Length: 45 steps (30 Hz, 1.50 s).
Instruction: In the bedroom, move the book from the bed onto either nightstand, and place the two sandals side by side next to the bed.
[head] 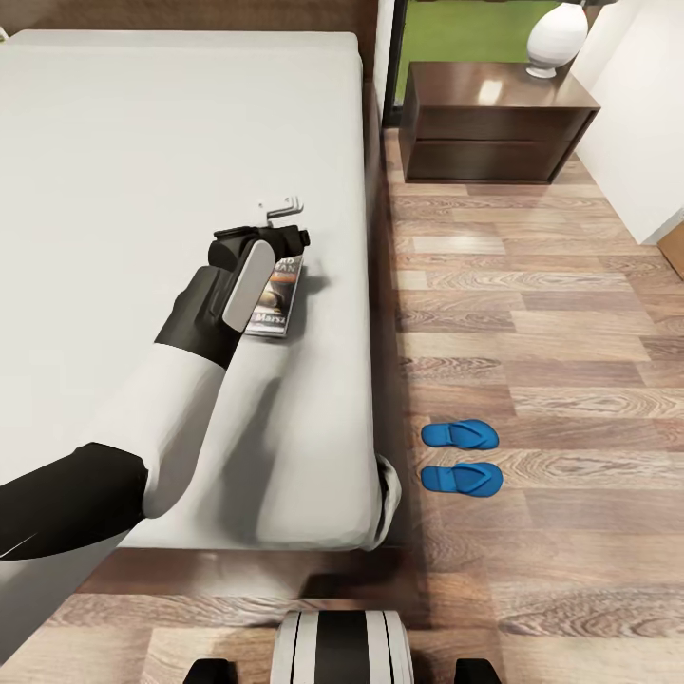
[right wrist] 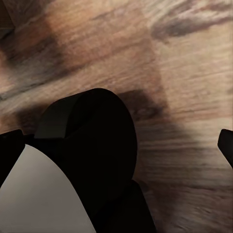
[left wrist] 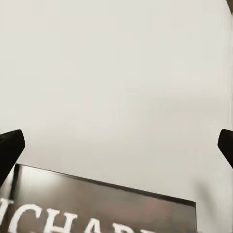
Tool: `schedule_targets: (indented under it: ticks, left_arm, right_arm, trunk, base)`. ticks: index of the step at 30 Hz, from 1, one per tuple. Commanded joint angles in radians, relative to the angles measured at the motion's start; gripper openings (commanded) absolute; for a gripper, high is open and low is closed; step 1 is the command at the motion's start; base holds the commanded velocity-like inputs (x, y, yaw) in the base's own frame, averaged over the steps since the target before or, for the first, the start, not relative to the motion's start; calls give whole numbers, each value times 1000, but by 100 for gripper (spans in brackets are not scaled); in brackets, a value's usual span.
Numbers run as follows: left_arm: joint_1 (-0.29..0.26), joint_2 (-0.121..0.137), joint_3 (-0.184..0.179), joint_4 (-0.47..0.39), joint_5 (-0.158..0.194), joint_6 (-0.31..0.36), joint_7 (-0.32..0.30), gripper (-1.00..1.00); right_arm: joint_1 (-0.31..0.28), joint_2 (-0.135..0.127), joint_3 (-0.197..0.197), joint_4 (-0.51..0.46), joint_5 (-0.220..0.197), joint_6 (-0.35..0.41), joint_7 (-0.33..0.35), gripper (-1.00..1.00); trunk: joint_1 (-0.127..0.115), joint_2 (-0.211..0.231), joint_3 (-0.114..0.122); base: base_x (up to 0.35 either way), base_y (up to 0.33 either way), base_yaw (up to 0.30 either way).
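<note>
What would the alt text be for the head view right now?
The left gripper hovers open over the book lying on the bed. Two blue sandals sit side by side on the wood floor beside the bed; a nightstand with a white vase stands beyond.

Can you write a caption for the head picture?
Left gripper over the book on the bed, sandals beside it.

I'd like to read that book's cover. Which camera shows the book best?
The head view: the book lies on the bed, partly behind the left end effector. The left wrist view shows one edge with large white letters. The right wrist view faces wooden floor.
</note>
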<state>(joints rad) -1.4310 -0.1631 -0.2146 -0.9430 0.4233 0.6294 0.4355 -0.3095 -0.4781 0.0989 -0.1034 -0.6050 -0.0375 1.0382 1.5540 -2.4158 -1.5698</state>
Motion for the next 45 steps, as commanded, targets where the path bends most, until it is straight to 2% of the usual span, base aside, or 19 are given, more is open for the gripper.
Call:
schedule_targets:
  ticks: [1,45]
  left_arm:
    - [0,1,-2,17,15,2,10,100]
    - [0,1,-2,15,15,3,11,100]
  right_arm:
    - [0,-1,8,1,-7,-4,2,100]
    - [0,-1,8,1,-7,-4,2,100]
  trunk:
    - [0,0,-1]
    - [0,0,-1]
  base:
    - [-15,0,0]
    - [-73,0,0]
